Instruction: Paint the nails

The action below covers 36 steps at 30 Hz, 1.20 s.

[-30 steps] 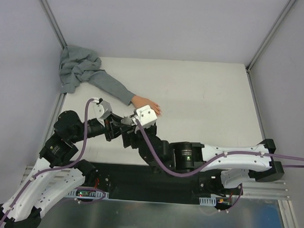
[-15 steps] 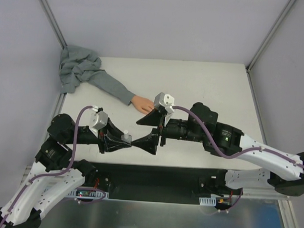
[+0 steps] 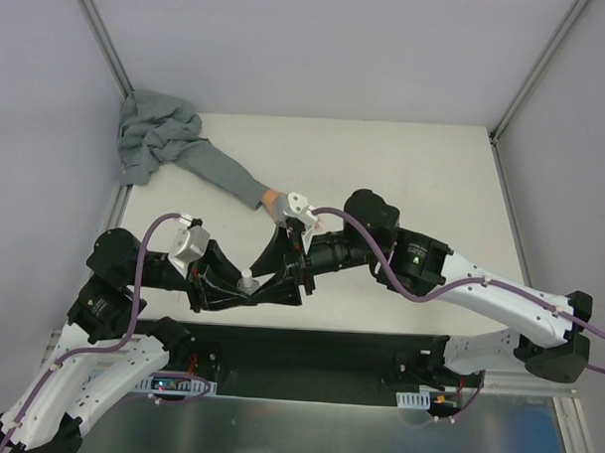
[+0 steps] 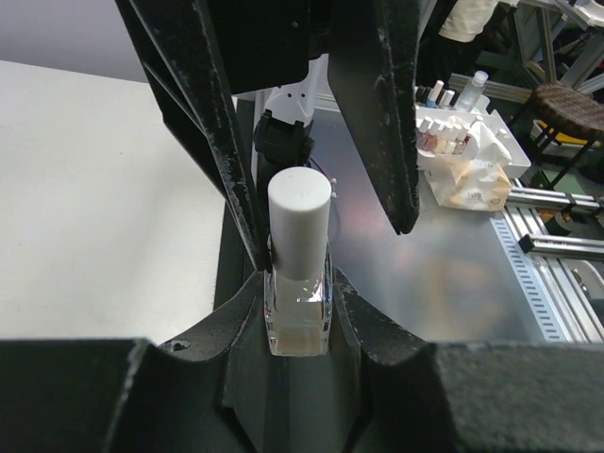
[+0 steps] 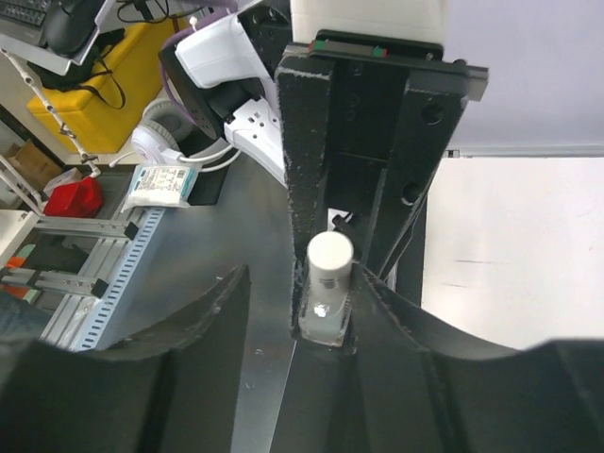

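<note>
A small clear bottle (image 4: pixel 299 311) with a white cap (image 4: pixel 299 222) is held upright in my left gripper (image 4: pixel 300 326), which is shut on its glass body. The bottle also shows in the top view (image 3: pixel 248 282) and the right wrist view (image 5: pixel 328 288). My right gripper (image 3: pixel 268 282) is open, its two fingers either side of the cap without closing on it. The peach fake hand (image 3: pixel 275 200) with its grey sleeve (image 3: pixel 210 169) lies behind, mostly hidden by my right wrist. Its nails cannot be made out.
The sleeve ends in a bunched grey cloth (image 3: pixel 152 132) at the back left corner. The black base rail (image 3: pixel 308 356) runs along the near edge. A box of small bottles (image 4: pixel 453 142) stands off the table.
My right arm has turned and brought its open fingers round the bottle's cap. My left gripper has kept hold of the bottle and shifted slightly nearer.
</note>
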Each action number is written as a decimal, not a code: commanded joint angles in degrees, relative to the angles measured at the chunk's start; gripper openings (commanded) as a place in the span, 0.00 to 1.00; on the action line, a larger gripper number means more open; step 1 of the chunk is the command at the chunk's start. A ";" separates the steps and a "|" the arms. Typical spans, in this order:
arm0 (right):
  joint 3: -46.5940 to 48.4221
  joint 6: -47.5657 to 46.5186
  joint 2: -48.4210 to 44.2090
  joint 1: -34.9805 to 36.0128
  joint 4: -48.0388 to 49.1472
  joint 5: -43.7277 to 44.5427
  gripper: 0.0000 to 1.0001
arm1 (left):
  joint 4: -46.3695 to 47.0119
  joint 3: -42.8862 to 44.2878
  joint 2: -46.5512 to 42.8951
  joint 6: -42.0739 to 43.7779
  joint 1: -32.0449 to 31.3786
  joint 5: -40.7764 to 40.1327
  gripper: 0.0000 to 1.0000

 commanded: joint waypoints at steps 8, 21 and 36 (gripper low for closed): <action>3.63 2.15 1.82 -1.46 7.22 -5.36 0.36 | 4.84 1.17 -0.15 -0.91 -0.09 2.36 0.00; -5.58 -0.03 -2.39 1.61 7.22 8.85 0.01 | 4.58 1.87 -2.26 1.55 -0.09 -19.58 0.00; 16.29 3.39 16.15 27.98 -10.81 95.20 0.16 | 5.10 -1.46 3.63 7.79 -0.09 -36.58 0.00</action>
